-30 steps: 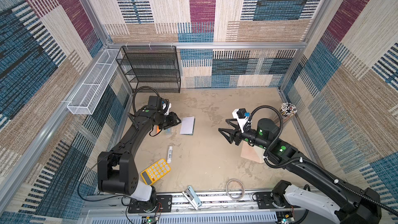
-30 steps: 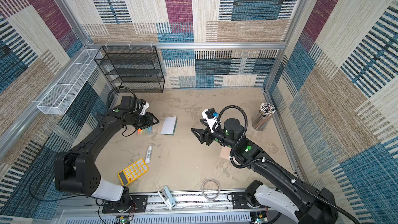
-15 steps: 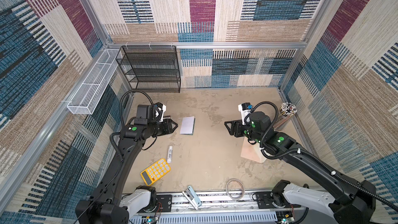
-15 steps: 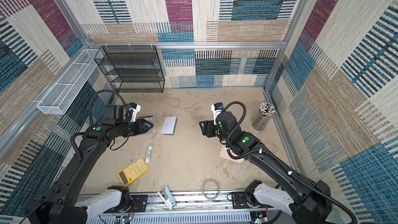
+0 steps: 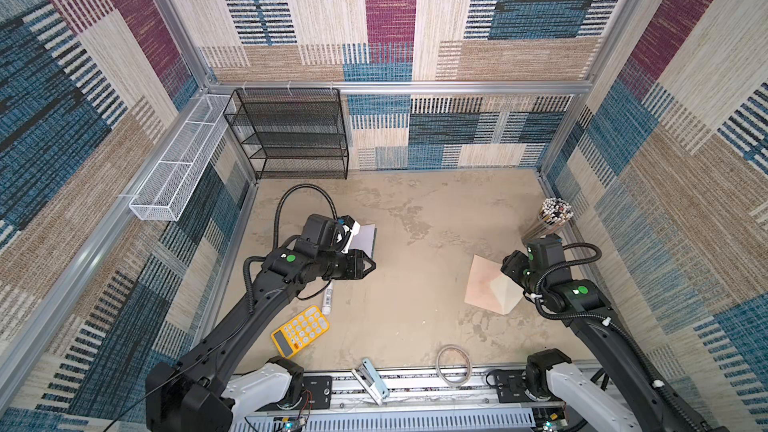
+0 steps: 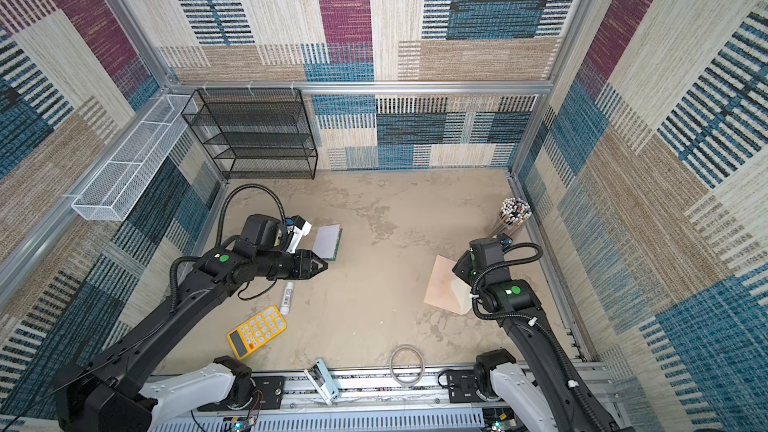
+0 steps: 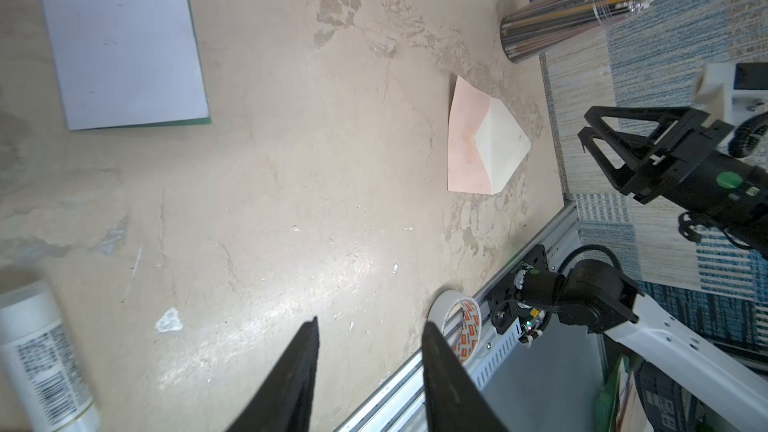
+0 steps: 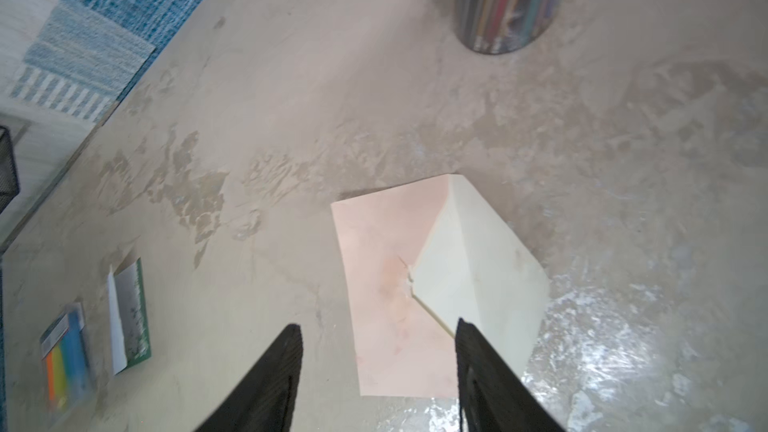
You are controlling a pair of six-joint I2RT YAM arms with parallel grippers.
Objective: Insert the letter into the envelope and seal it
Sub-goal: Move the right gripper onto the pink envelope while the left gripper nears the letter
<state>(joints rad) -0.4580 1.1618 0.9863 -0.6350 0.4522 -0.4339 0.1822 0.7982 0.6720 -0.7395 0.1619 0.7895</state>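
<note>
**Both arms re-posed w/in the last second.** The right gripper (image 8: 379, 326), which was reaching toward mid-table, has drawn back to its own side. It now hangs over the envelope (image 8: 386, 284), jaws spread w/ nothing btwn them, a little narrower than before. The left gripper (image 7: 370, 326) has swung from the left edge of the letter (image 7: 120, 39) to just off its near edge; jaws parted, empty, pointing toward mid-table. Neither paper has shifted: the letter lies flat on the left half of the table (image 5: 415, 284). The envelope lies flat on the right half, well apart, cream flap (image 8: 478, 280) folded open. Reading: no grasp yet. Each arm is prob. setting up at its own item, so insertion and sealing are both still to do. Not resolvable: in both top views the right gripper's tips sit under its own wrist, so contact w/ the envelope can't be judged there. The left wrist view suggests it is clear of the paper. The left wrist housing covers part of the letter in both top views. Whether the envelope's pocket gapes or lies shut can't be told. The right wrist view is blurred; the label on the white tube (image 7: 41, 363) in the left one is unreadable.
</note>
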